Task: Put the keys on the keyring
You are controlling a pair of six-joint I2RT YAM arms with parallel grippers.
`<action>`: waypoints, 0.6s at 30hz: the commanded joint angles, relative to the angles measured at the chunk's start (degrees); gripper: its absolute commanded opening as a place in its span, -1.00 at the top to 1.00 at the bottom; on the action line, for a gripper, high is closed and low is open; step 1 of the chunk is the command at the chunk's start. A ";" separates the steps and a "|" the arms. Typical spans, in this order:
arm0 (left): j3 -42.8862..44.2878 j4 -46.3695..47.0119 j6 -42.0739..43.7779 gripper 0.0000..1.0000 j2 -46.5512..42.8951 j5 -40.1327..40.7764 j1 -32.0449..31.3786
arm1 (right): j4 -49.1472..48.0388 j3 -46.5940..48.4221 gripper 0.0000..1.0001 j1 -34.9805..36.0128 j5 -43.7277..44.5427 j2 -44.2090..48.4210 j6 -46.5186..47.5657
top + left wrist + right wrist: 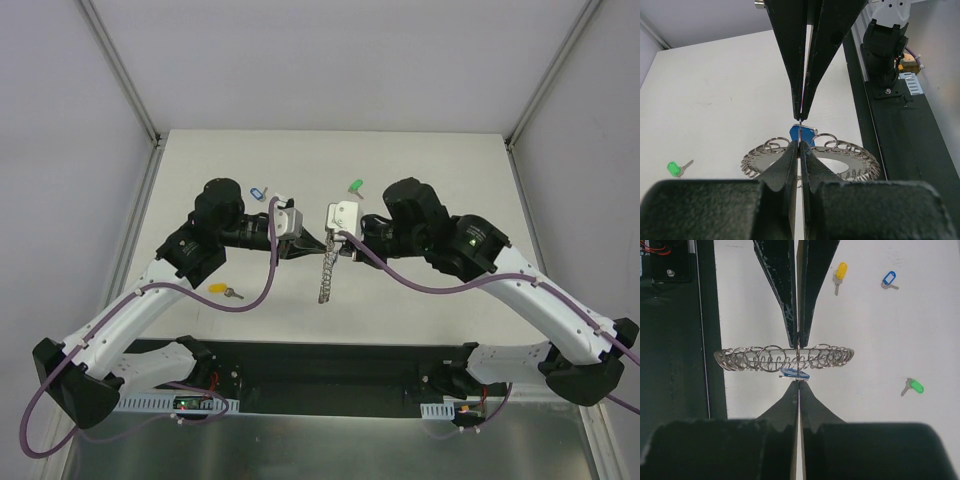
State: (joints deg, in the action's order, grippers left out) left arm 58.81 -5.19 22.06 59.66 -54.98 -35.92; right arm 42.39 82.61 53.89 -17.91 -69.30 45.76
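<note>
Meeting tip to tip above the counter (pixel 240 160), both arms are working at the keyring (pixel 765 358). The left fingers (pixel 784 165) are pressing tightly together, with no gap showing between them, and they are pinching a wire loop on the keyring's rim. From overhead the ring is hanging edge-on and slightly tilted, just below the point where the two wrists are facing each other.

The right fingers (pixel 782 407) are likewise squeezing shut. They appear to be pinching the blue key (pixel 804 135) by its end, though the exact contact is too small to make out. The key's head is sitting just beside the same stretch of rim that the left fingers are gripping.

Three other keys are lying flat on the counter, all well apart from the ring. The pale blue key (pixel 257 192) is resting near the left arm's wrist on the far side. The green key (pixel 355 186) is lying near the right arm's wrist. The yellow key (pixel 222 290) is sitting closer to the bases, beside the left arm.
</note>
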 commanded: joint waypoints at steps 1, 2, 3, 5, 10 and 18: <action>1.05 2.91 0.00 1.00 -1.56 -1.27 0.41 | -1.52 2.64 0.97 0.95 3.23 0.22 1.18; 1.05 2.91 -0.09 1.00 -1.65 -1.18 0.41 | -1.70 2.56 0.98 1.13 3.50 0.22 1.18; 0.96 2.99 -0.18 1.00 -1.65 -1.27 0.41 | -1.96 2.56 0.97 1.39 4.19 0.30 1.18; 0.96 2.99 -0.27 1.00 -1.56 -1.09 0.41 | -1.96 2.56 0.97 1.48 4.46 0.48 1.35; 0.96 3.17 -0.53 1.00 -1.39 -0.92 0.41 | -2.22 2.65 0.98 1.83 4.55 0.83 1.44; 1.05 3.17 -1.06 1.00 -0.86 -0.83 0.41 | -3.54 2.47 0.98 2.19 4.20 1.53 1.44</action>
State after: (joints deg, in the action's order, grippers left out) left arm 58.81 -5.17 21.54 59.55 -54.96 -35.92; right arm 41.74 82.70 55.55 -14.11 -69.28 46.39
